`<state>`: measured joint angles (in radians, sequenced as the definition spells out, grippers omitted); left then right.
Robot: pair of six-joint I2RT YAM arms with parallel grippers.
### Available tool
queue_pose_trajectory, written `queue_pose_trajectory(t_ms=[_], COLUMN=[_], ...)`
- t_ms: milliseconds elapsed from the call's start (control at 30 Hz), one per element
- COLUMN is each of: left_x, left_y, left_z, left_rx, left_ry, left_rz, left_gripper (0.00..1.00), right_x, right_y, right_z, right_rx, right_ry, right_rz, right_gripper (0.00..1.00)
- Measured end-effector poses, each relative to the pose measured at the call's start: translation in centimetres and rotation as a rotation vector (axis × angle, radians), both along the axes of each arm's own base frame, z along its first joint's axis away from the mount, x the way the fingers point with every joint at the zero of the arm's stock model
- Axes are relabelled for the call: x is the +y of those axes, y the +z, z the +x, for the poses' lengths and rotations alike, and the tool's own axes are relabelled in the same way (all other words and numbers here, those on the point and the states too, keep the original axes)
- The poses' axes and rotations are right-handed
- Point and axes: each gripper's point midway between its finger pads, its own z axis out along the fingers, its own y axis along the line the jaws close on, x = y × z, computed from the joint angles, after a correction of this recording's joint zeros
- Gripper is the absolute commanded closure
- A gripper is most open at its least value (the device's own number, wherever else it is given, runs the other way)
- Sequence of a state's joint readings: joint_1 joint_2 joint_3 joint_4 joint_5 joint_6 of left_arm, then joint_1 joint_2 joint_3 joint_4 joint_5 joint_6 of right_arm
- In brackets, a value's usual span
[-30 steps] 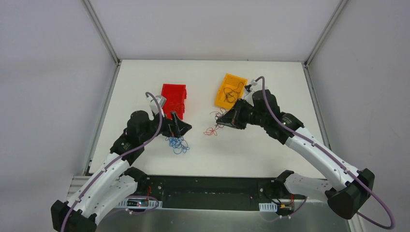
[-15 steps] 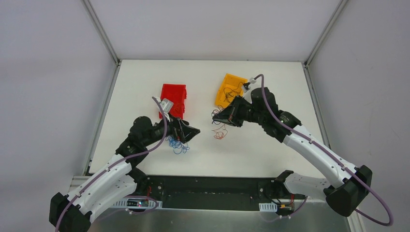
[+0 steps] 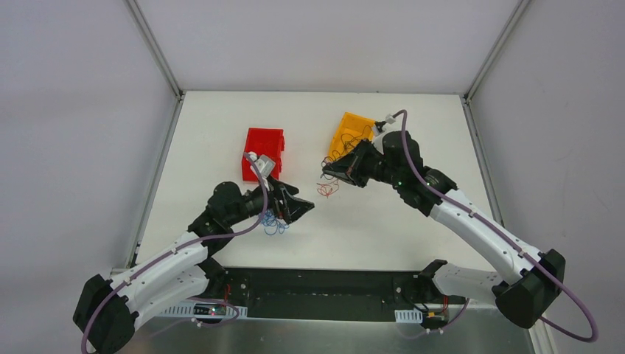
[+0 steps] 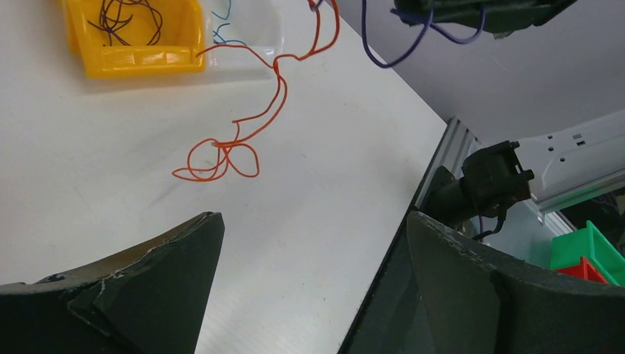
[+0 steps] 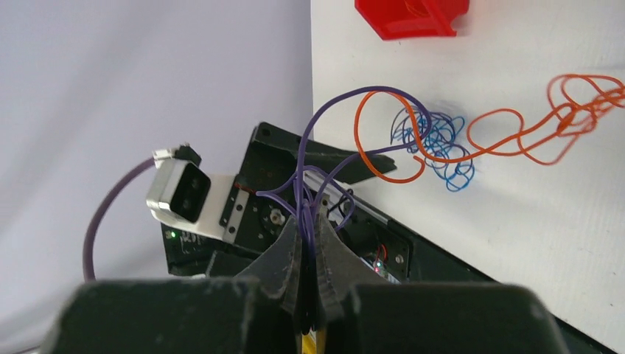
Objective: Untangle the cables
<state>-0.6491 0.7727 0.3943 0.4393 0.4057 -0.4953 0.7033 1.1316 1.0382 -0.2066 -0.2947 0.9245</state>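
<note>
My right gripper [image 3: 329, 170] is shut on thin dark purple-blue cable strands [image 5: 317, 158], held above the table near the yellow bin [image 3: 349, 137]. A red cable [image 3: 326, 189] hangs tangled with those strands, and its lower loops hang above the table [image 4: 221, 158]. A blue cable tangle [image 3: 274, 222] lies on the table, also seen in the right wrist view [image 5: 435, 144]. My left gripper [image 3: 301, 209] is open and empty just right of the blue tangle, its jaws wide apart [image 4: 313, 251]. Black cables [image 4: 133, 18] lie inside the yellow bin.
A red bin [image 3: 264, 153] stands behind the left gripper. A clear container [image 4: 247, 40] with a blue strand sits beside the yellow bin [image 4: 133, 59]. The table's near edge and black base rail [image 3: 324, 284] lie close in front.
My left gripper has moved right, off the blue tangle. My right gripper has moved slightly back and left toward the yellow bin, pulling the red cable up with it.
</note>
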Motion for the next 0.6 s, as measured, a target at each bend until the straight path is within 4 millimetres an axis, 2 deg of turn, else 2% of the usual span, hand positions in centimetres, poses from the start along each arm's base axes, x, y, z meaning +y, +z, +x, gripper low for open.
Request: queue_pose_trajectory(t_ms=[333, 500, 600], left_x=[-2.8, -3.4, -3.1], left_y=[-2.4, -3.8, -4.4], left_z=[-0.1, 0.9, 2.1], left_rx=[-0.007, -0.015, -0.032], left_ry=[-0.052, -0.038, 0.01], left_rz=[0.059, 0.106, 0.146], left_gripper=[0.01, 0.01, 0.01], right_x=[0.0, 0.6, 1.0], right_y=[0.5, 1.2, 1.5], right_z=[2.1, 2.7, 2.8], right_rx=[0.056, 0.095, 0.117], right_ry=[-0.153, -0.172, -0.172], right_rz=[0.105, 0.168, 0.196], right_gripper=[1.0, 1.0, 1.0])
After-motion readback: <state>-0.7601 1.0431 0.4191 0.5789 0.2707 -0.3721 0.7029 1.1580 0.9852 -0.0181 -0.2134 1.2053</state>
